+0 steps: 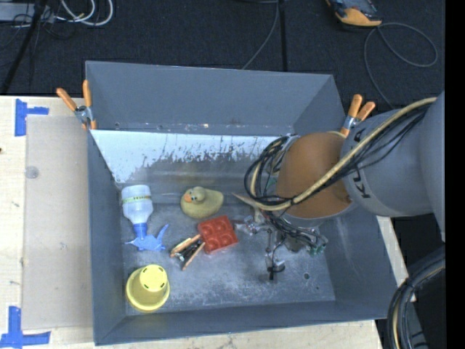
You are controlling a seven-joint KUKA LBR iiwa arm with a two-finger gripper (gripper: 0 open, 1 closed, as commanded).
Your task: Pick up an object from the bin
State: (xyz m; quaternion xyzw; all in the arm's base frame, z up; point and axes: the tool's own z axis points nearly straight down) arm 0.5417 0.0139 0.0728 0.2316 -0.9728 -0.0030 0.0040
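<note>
gripper [275, 266] over bare bin floor [232, 286] near red brick [217, 234]; its grip state you cannot tell; risk: you close on nothing

looks like a robotics lab rather than a home, hefty grey industrial arm [407, 166] strung with looped cables [270, 167], grey sheet-metal bin [211, 107] of small plastic toys [218, 233] under it, stray cords [87, 2] trailing over dark floor [189, 27] out back

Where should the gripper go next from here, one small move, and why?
Probably a short slide toward the view's left, to the red brick. The gripper hangs over bare floor of the bin, and the brick is the nearest thing to it.
</note>
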